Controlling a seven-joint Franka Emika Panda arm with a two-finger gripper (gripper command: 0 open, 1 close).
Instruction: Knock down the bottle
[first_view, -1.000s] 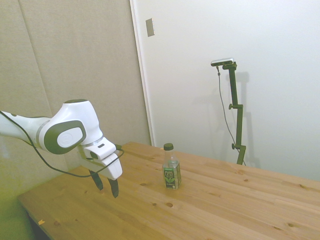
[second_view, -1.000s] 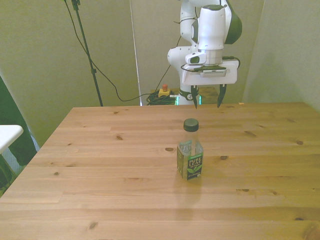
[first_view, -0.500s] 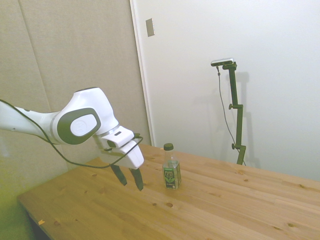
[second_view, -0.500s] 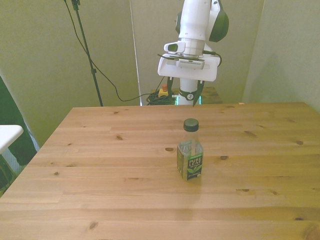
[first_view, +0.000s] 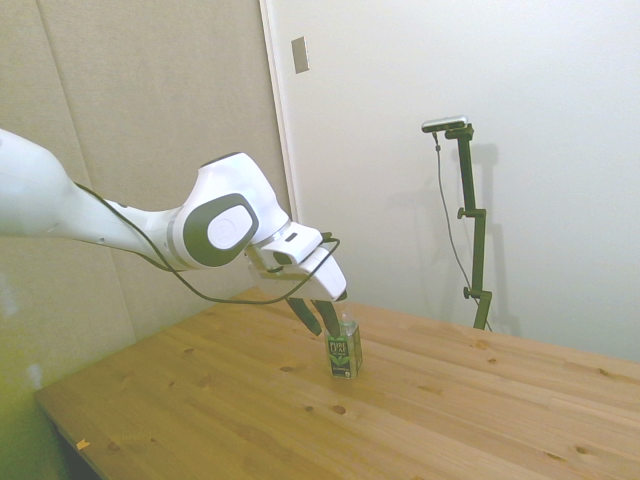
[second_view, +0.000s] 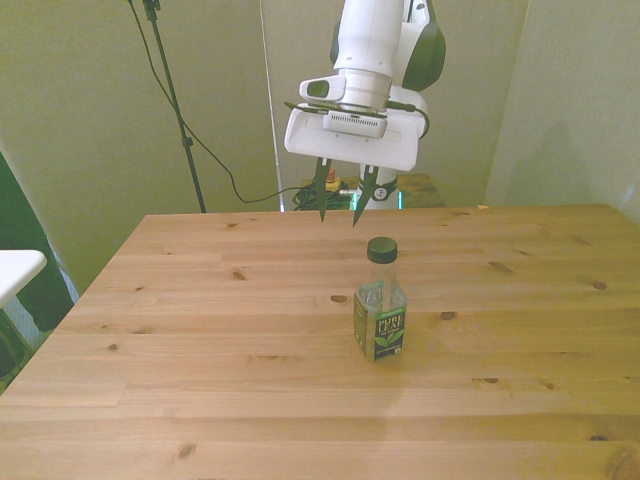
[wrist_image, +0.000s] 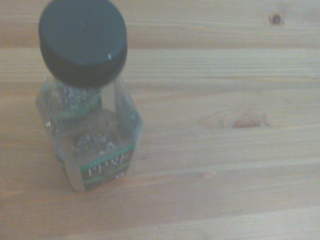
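Note:
The bottle (second_view: 380, 312) stands upright near the middle of the wooden table (second_view: 200, 350). It is clear plastic with a dark green cap and a dark green label. My gripper (second_view: 341, 208) hangs open and empty, fingertips pointing down. It sits behind the bottle, slightly toward the front view's left, with its tips about level with the cap. In the side view my gripper (first_view: 321, 322) overlaps the neck of the bottle (first_view: 345, 352) and hides the cap. I cannot tell whether they touch. In the wrist view the bottle (wrist_image: 90, 125) shows from above at close range.
A white object (second_view: 15, 268) pokes in at the front view's left edge, beside the table. Cables and a small red and yellow device (second_view: 327, 183) lie on my stand behind the table's far edge. Bare wood (first_view: 450, 420) surrounds the bottle on all sides.
The arm has swung forward from the table's far edge to the bottle, shifting toward the front view's left. The bottle has stayed upright in the same spot.

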